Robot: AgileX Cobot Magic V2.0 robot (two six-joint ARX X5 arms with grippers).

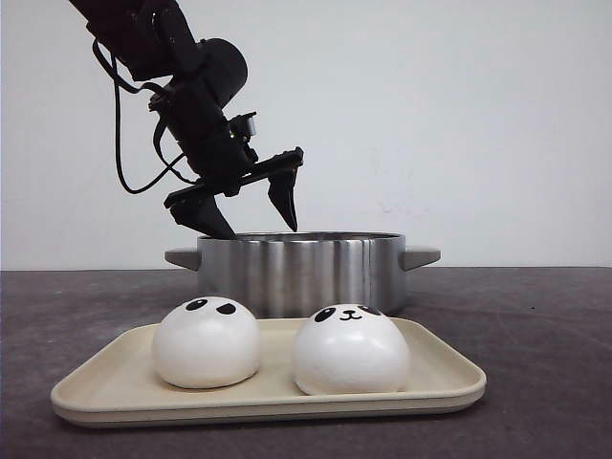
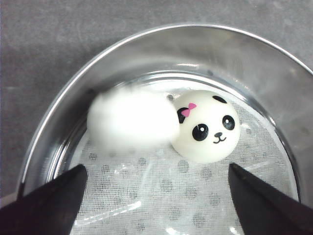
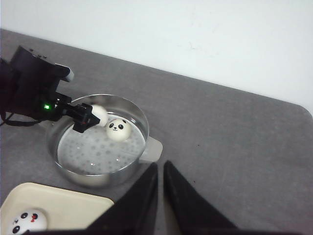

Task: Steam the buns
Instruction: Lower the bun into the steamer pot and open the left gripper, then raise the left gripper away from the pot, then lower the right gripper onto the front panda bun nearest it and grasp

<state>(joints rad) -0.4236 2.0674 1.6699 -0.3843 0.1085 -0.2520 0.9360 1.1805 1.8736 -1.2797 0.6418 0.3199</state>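
Two white panda-faced buns (image 1: 207, 342) (image 1: 350, 350) sit on the beige tray (image 1: 105, 394) at the front. Two more lie inside the steel pot (image 1: 298, 271), on its perforated, cloth-lined floor. One has a pink bow (image 2: 208, 126); the other (image 2: 132, 120) is beside it, touching it and blurred. My left gripper (image 1: 260, 229) hangs open just above the pot's rim with nothing between its fingers (image 2: 46, 203). My right gripper (image 3: 160, 169) is shut and empty, off to the pot's right above the bare table.
The pot has a flat handle (image 1: 419, 256) on each side and stands right behind the tray. Dark grey table (image 1: 535, 325) surrounds both, with a white wall behind. The left arm's cable (image 1: 122, 143) loops down behind it.
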